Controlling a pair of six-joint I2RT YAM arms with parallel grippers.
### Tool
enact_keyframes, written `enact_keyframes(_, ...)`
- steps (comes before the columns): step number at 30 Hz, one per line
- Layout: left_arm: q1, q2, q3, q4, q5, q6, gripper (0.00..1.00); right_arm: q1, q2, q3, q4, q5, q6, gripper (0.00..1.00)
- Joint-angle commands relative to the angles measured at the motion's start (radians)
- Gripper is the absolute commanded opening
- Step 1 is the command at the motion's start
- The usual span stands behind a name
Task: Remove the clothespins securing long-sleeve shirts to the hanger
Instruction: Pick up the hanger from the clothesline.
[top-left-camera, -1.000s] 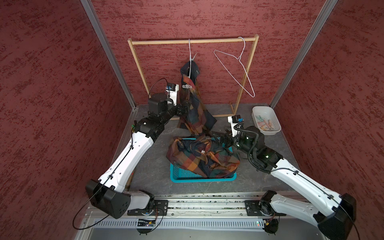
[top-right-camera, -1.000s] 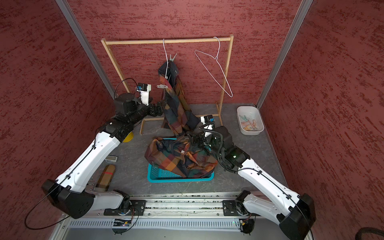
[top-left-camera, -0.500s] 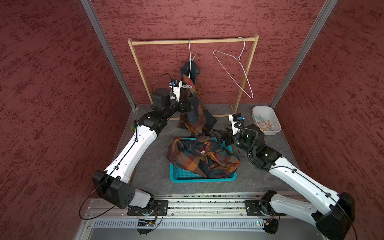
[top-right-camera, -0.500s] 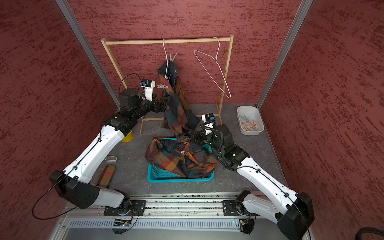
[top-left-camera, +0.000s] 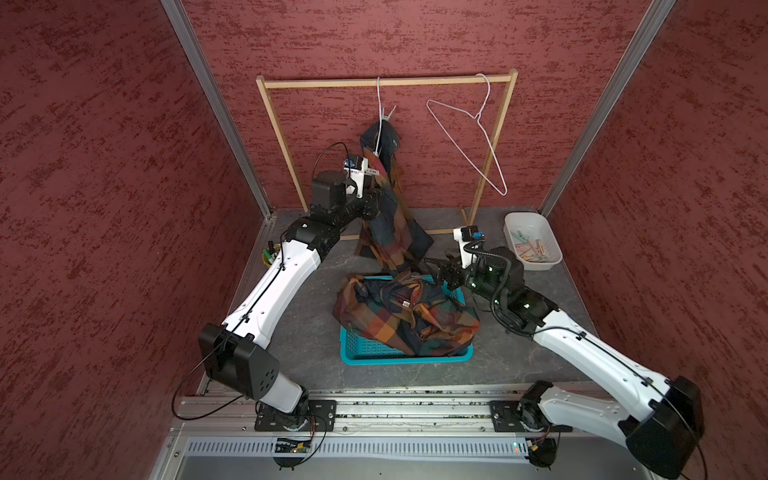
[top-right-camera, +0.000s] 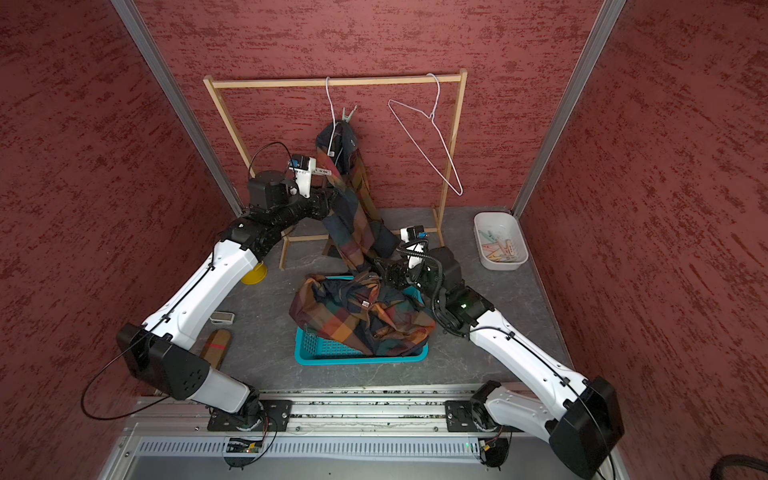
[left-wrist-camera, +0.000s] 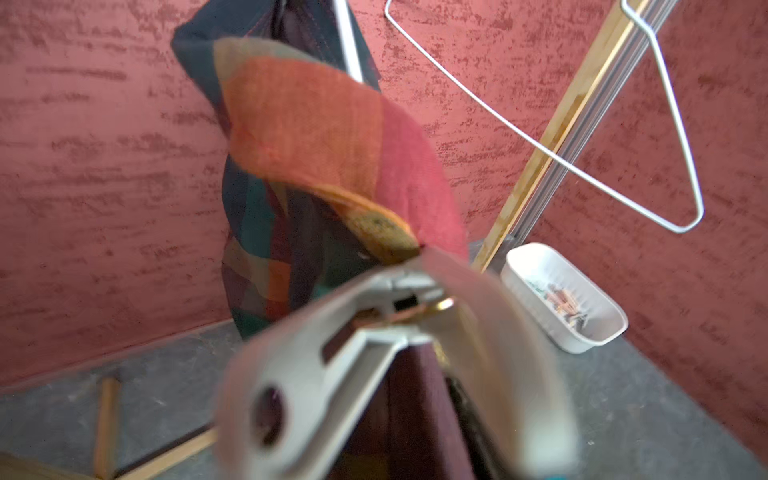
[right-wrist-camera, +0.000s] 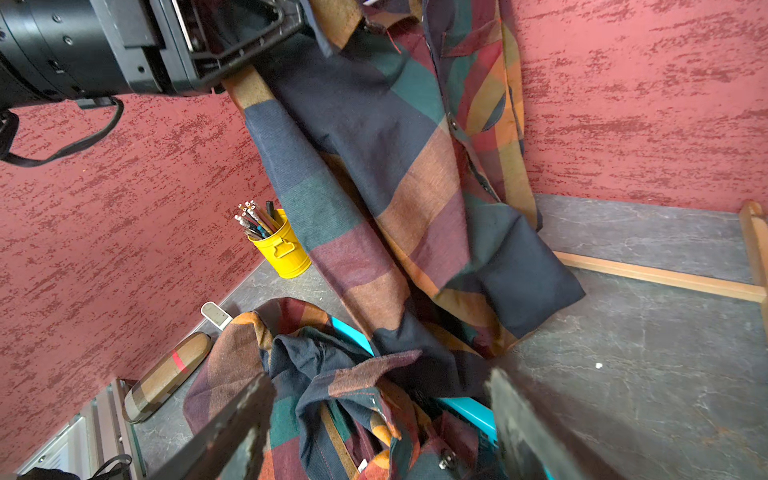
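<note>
Left arm (top-left-camera: 274, 291) stretched up to hanging shirt (top-left-camera: 390, 224), right arm (top-left-camera: 582, 345) low

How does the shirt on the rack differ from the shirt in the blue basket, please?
The hanging shirt drapes long from a wire hanger down to the floor; the basket shirt lies crumpled in a heap. The hanging shirt has a pale clothespin clipped at its top; none shows on the basket shirt. Both share the same navy, green, orange and maroon plaid.
</note>
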Motion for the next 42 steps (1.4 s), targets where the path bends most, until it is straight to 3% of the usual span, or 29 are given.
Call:
enact_keyframes(1, 0.011, -0.009, 0.028, 0.013, 0.0, 0.004, 0.31, -0.01, 0.014, 0.026, 0.042, -0.027, -0.001, 0.84)
enact_keyframes(5, 0.021, -0.02, 0.031, 0.017, 0.004, 0.002, 0.22, -0.013, 0.028, 0.031, 0.051, -0.04, -0.003, 0.84)
enact_keyframes(11, 0.031, -0.055, 0.027, 0.019, 0.013, -0.005, 0.0, -0.017, 0.05, 0.035, 0.062, -0.06, -0.005, 0.84)
enact_keyframes(23, 0.042, -0.164, 0.004, 0.012, -0.041, 0.06, 0.0, -0.027, 0.066, 0.03, 0.089, -0.086, 0.001, 0.84)
enact_keyframes(35, 0.094, -0.309, -0.066, -0.016, 0.006, 0.16, 0.0, -0.044, 0.082, 0.033, 0.105, -0.108, -0.002, 0.85)
enact_keyframes(42, 0.139, -0.387, -0.118, -0.052, 0.09, 0.187, 0.0, -0.056, 0.089, 0.046, 0.097, -0.113, -0.011, 0.86)
